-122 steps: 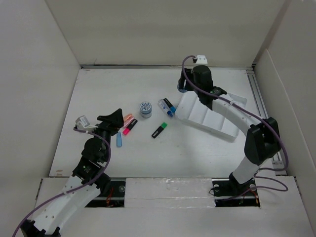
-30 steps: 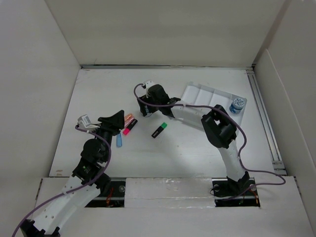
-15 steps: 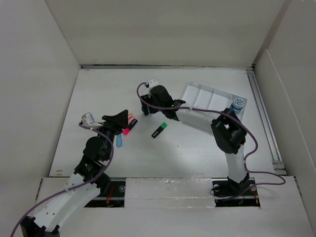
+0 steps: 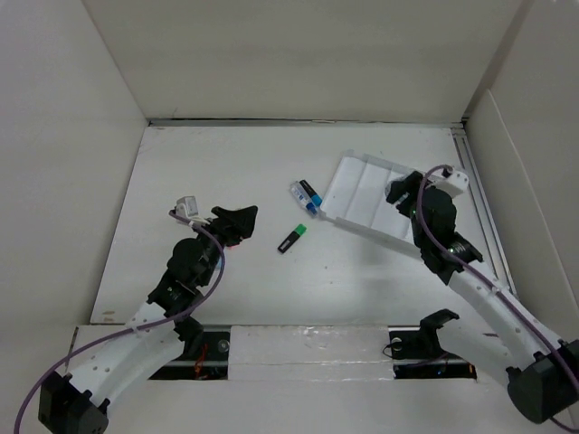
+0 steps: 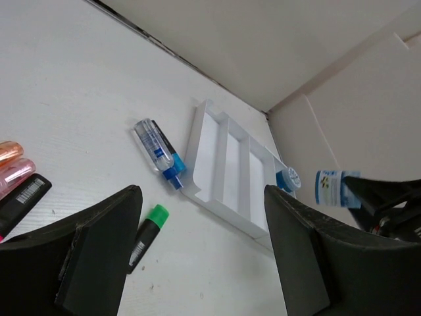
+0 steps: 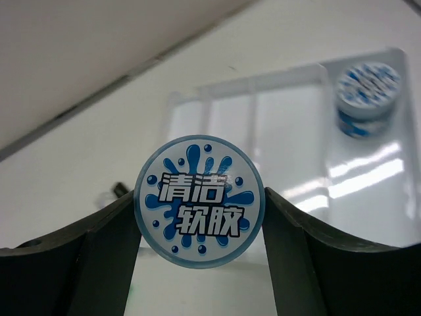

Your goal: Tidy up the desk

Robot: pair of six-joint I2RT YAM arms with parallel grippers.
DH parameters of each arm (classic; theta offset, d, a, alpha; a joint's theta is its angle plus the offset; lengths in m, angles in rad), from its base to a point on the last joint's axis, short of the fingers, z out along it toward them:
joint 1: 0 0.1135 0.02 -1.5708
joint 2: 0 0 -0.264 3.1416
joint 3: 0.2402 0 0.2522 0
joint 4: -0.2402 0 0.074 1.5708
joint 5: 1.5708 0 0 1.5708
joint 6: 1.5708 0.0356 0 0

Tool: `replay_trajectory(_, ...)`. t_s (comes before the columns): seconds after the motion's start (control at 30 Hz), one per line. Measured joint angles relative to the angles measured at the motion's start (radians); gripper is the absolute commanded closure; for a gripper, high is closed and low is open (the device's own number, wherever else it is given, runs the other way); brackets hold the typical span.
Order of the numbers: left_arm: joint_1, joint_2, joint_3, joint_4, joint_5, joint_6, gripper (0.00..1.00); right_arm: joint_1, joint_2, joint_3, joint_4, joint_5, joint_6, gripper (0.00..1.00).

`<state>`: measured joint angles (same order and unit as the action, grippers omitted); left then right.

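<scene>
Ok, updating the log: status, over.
Left end effector open, empty. Right end effector shut on round blue-and-white tub over white compartment tray. Green-capped black marker loose on white desk. Nothing blocking.

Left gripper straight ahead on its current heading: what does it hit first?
Probably the green highlighter, just ahead of the open left gripper; beyond it, the white tray. Height is unclear.

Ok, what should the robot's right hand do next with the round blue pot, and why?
Probably lower it into the tray and then let go. The right pincer is shut on the round blue pot, holding it above the white tray. A matching pot already sits in one compartment, and there are bare compartments beside it.
</scene>
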<state>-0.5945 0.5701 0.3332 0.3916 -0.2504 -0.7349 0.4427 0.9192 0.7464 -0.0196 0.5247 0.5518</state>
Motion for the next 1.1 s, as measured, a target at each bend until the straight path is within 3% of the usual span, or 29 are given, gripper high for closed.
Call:
replay_trajectory(0.23, 0.0, 0.017, 0.0, 0.022, 0.034, 0.001, 0.29, -0.239, -0.114, -0.192, -0.195, -0.019, 0.099, 0.56)
replay_trajectory(0.47, 0.0, 0.014, 0.0, 0.023, 0.036, 0.001, 0.29, -0.433, 0.036, -0.192, -0.174, -0.141, 0.112, 0.55)
replay_trajectory(0.63, 0.0, 0.002, 0.0, 0.024, 0.033, 0.001, 0.29, -0.471, 0.068, -0.192, -0.169, -0.186, 0.112, 0.5)
replay_trajectory(0.8, 0.0, 0.005, 0.0, 0.023, 0.032, 0.001, 0.29, -0.499, 0.075, -0.192, -0.155, -0.212, 0.113, 0.18)
replay_trajectory(1.03, 0.0, 0.003, 0.0, 0.018, 0.023, 0.001, 0.29, -0.509, 0.093, -0.179, -0.145, -0.235, 0.107, 0.16)
replay_trajectory(1.1, 0.0, 0.0, 0.0, 0.015, 0.021, 0.001, 0.29, -0.509, 0.088, -0.168, -0.145, -0.243, 0.099, 0.24)
